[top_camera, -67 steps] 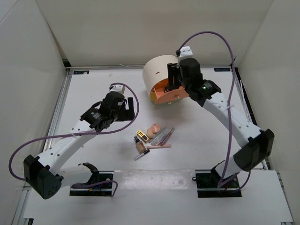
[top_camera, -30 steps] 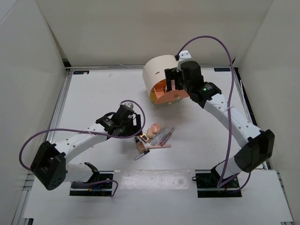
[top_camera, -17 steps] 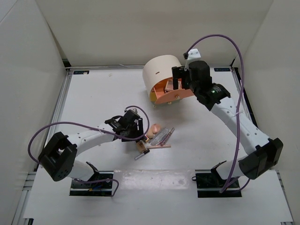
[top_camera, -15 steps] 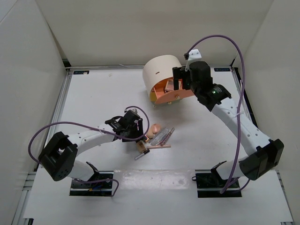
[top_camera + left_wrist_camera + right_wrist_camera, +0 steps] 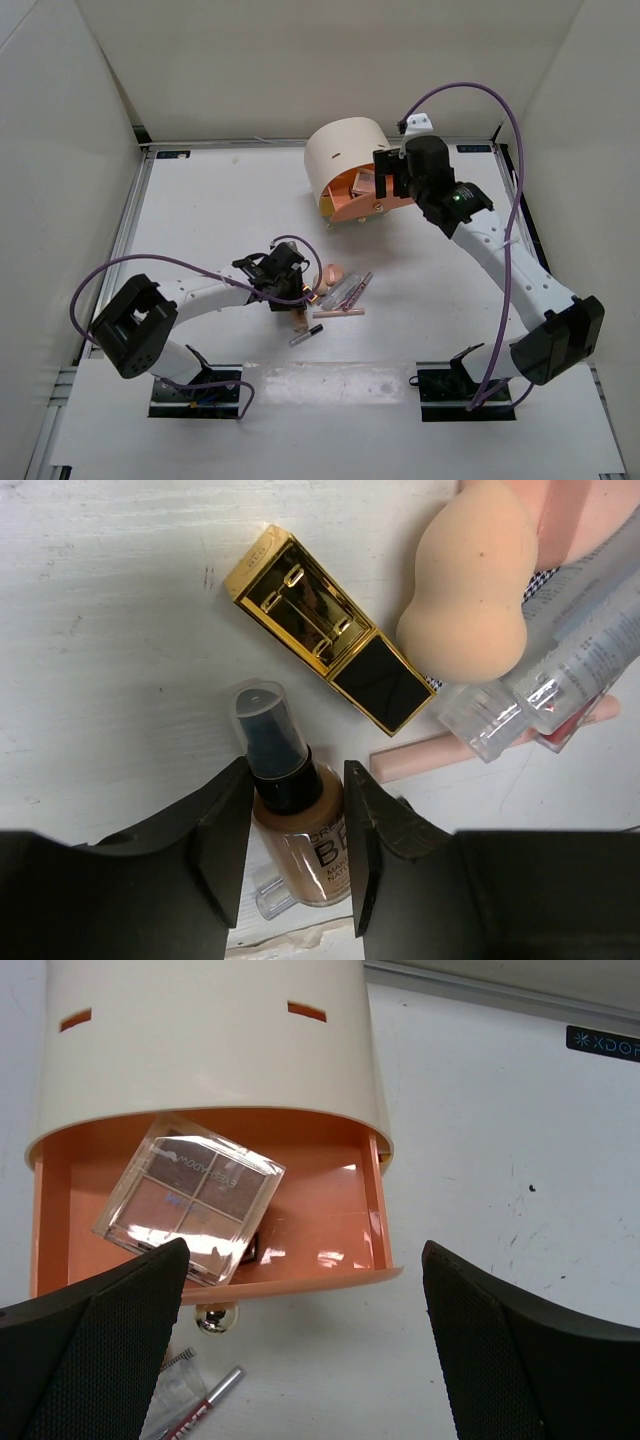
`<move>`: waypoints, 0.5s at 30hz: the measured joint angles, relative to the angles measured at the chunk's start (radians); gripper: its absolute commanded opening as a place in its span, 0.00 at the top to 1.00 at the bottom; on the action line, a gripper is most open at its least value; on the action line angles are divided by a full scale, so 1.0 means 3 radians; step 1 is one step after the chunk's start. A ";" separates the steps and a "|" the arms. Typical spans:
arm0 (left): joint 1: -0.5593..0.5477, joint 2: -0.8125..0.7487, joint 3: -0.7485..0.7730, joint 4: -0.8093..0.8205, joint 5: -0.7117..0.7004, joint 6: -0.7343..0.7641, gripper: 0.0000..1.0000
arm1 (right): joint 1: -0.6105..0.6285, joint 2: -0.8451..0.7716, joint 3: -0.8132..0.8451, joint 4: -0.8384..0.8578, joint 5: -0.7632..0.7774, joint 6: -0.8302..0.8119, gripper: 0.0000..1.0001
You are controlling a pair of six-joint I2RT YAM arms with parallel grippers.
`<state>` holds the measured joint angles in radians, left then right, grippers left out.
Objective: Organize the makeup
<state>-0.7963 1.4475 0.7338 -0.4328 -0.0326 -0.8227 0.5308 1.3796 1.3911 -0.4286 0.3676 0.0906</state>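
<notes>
The left arm has swung in from the open side of the worktop [image 5: 200, 200] and come down on the little heap of makeup in the middle. Its gripper [image 5: 295, 780] has drawn its jaws in from wide to narrow, and they now sit against both flanks of the foundation bottle [image 5: 300, 855], just below its black pump. How firm the hold is cannot be told. The bottle lies flat on the worktop, so the pick looks begun rather than done.

The right gripper [image 5: 305, 1260] has eased back from the box [image 5: 200, 1040]. It hangs with its jaws wide and empty in front of the open orange drawer [image 5: 370, 1200]. A clear-lidded palette [image 5: 190, 1200] lies tilted in the drawer's left half, so one item seems stowed and the bottle is likely next.

Room around the bottle is tight. The gold lipstick [image 5: 320, 645] lies just beyond its cap, and a pink pencil [image 5: 430, 755] lies just to its right. The sponge [image 5: 470, 600] and the clear gloss tubes [image 5: 560, 650] are crowded a little farther off. A straight lift would disturb the neighbours least.

Between the heap and the box the worktop is bare, and the drawer's right half is free. However, the right arm stands at the drawer's mouth and would probably have to give way. The side walls are well apart from both arms.
</notes>
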 measured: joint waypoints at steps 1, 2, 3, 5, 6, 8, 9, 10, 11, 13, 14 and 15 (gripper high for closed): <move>-0.0004 0.0000 0.0000 0.0001 0.0014 -0.0001 0.85 | -0.0009 0.0000 -0.0001 -0.0011 0.0000 0.0013 0.01; -0.0009 0.0000 0.0000 -0.0001 0.0024 -0.0005 0.90 | -0.0022 0.0000 0.0000 -0.0014 0.0001 0.0019 0.01; -0.0009 0.0000 0.0004 -0.0010 0.0027 -0.0006 0.91 | -0.0031 -0.0004 -0.0001 -0.0015 0.0000 0.0023 0.01; -0.0014 0.0000 0.0037 -0.0076 0.0018 -0.0006 0.91 | -0.0048 -0.0017 -0.0001 -0.0015 0.0000 0.0027 0.01; -0.0015 -0.0001 0.0070 -0.0127 0.0000 -0.0005 0.90 | -0.0048 -0.0027 -0.0001 -0.0017 0.0000 0.0027 0.01; -0.0015 -0.0022 0.0175 -0.0244 -0.0060 0.0006 0.90 | -0.0061 -0.0056 -0.0001 -0.0015 0.0000 0.0029 0.01; -0.0015 -0.0048 0.0252 -0.0306 -0.0097 0.0014 0.90 | -0.0065 -0.0069 -0.0001 -0.0017 0.0000 0.0032 0.01; -0.0015 -0.0097 0.0329 -0.0343 -0.0136 0.0034 0.91 | -0.0066 -0.0085 -0.0001 -0.0017 -0.0001 0.0034 0.01; -0.0015 -0.0159 0.0403 -0.0370 -0.0173 0.0047 0.90 | -0.0067 -0.0098 -0.0001 -0.0015 -0.0001 0.0036 0.01; -0.0013 -0.0317 0.0595 -0.0417 -0.0257 0.0106 0.91 | -0.0072 -0.0127 -0.0008 -0.0011 -0.0001 0.0037 0.01; 0.0001 -0.0380 0.0716 -0.0421 -0.0300 0.0142 0.90 | -0.0075 -0.0145 -0.0022 -0.0004 -0.0001 0.0038 0.01; 0.0017 -0.0421 0.0833 -0.0406 -0.0326 0.0187 0.91 | -0.0080 -0.0167 -0.0043 0.0005 -0.0001 0.0039 0.01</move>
<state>-0.7914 1.3212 0.9836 -0.5545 -0.1303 -0.7666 0.5068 1.3296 1.3781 -0.4271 0.3672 0.1024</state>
